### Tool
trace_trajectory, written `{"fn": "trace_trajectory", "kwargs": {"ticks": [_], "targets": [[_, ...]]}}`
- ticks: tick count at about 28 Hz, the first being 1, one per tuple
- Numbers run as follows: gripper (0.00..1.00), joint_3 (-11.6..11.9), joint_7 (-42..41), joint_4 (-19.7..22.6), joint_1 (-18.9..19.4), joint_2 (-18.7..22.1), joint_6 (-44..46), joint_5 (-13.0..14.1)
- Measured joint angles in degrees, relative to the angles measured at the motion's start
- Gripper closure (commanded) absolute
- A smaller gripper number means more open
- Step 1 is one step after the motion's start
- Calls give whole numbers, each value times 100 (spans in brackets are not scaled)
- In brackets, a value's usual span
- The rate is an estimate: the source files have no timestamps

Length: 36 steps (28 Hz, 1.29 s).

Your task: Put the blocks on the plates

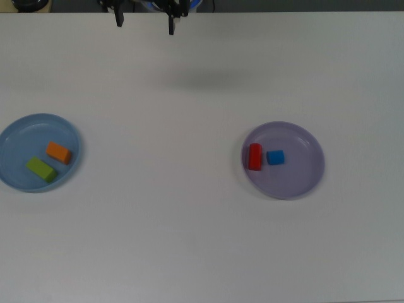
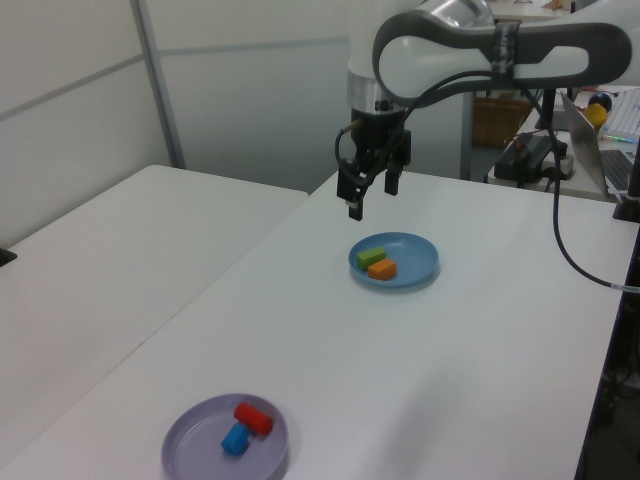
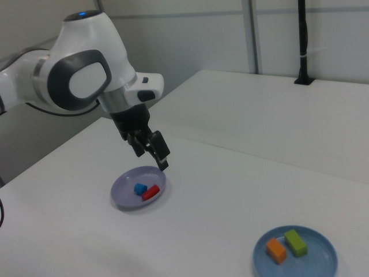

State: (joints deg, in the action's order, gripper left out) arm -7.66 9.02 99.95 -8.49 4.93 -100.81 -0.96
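White worktop point(image 1: 189, 240) carries both plates, well apart. On the light blue plate point(image 1: 12, 136), at the top view's left, lie the green block point(image 1: 41, 169) and orange block point(image 1: 59, 152). On the lavender plate point(image 1: 303, 173) sit the red block point(image 1: 254, 156) and blue cube point(image 1: 275, 157). High above the worktop, the gripper point(image 2: 368, 188) has its jaws spread and empty.

Arm point(image 2: 480, 50): rounded glossy white shells joined by dark grey bands; a blue light is carried on one joint. Gripper point(image 2: 368, 188): black, two-fingered, with black cables looped beside it.
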Motion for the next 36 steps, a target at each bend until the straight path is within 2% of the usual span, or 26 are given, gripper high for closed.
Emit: {"fn": "trace_trajectory", "kwargs": {"ticks": [10,18,36], "targets": [[0,-7,-32,-377,38,-553,-146,40],[0,13,-302,-482,21,-570,-146,227],[0,40,-325,-539,32,-567,-146,227]]}}
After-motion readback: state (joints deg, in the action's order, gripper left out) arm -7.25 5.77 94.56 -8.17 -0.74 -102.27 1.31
